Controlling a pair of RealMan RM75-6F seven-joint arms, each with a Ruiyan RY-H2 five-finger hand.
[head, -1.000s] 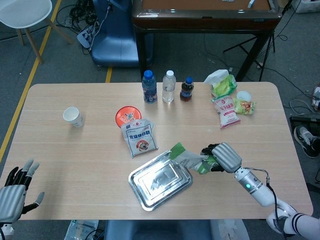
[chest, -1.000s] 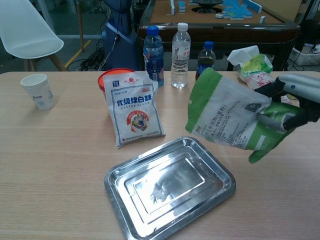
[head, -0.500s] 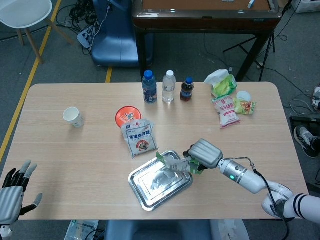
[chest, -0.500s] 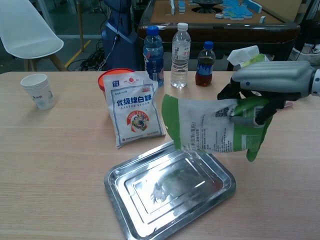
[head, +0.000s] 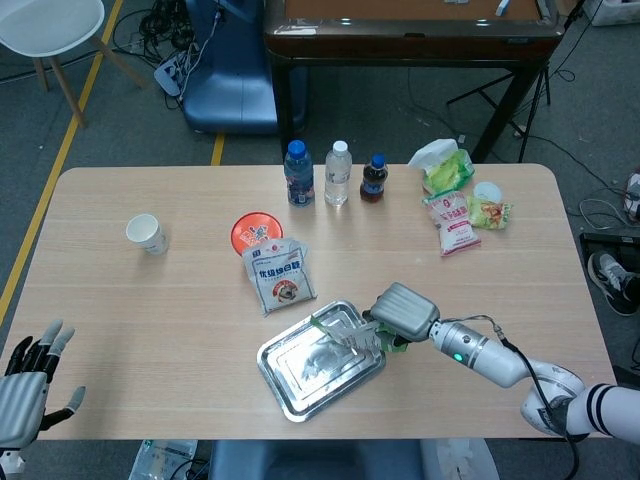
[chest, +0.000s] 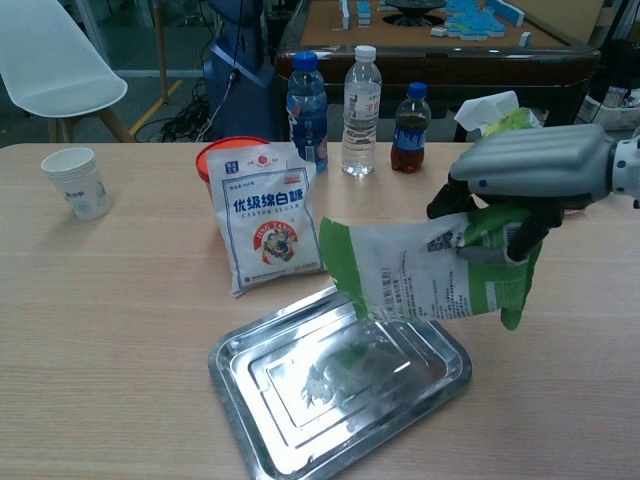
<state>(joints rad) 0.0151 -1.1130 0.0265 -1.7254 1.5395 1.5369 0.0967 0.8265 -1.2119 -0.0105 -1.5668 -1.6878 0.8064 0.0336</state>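
Note:
My right hand (head: 403, 312) (chest: 525, 185) grips a green and white snack bag (chest: 425, 272) (head: 352, 328) by its right end. The bag hangs tilted over the right part of a steel tray (head: 298, 385) (chest: 280, 420), its lower edge close to the tray. A white sugar bag (head: 279, 275) (chest: 268, 220) leans on an orange-lidded bowl (head: 252, 229) (chest: 222, 150) just behind the tray. My left hand (head: 28, 385) hovers at the table's near left corner with fingers spread and nothing in it; the chest view does not show it.
Three bottles (head: 337, 173) (chest: 360, 97) stand in a row at the back. A paper cup (head: 146, 234) (chest: 77, 182) is at the left. Snack packets (head: 455, 222) and a green-white bag (head: 443, 166) lie at the back right. A white chair (chest: 50, 70) stands beyond the table.
My right hand has carried the green and white bag leftward from beside the tray to over its right part. The left hand barely moved.

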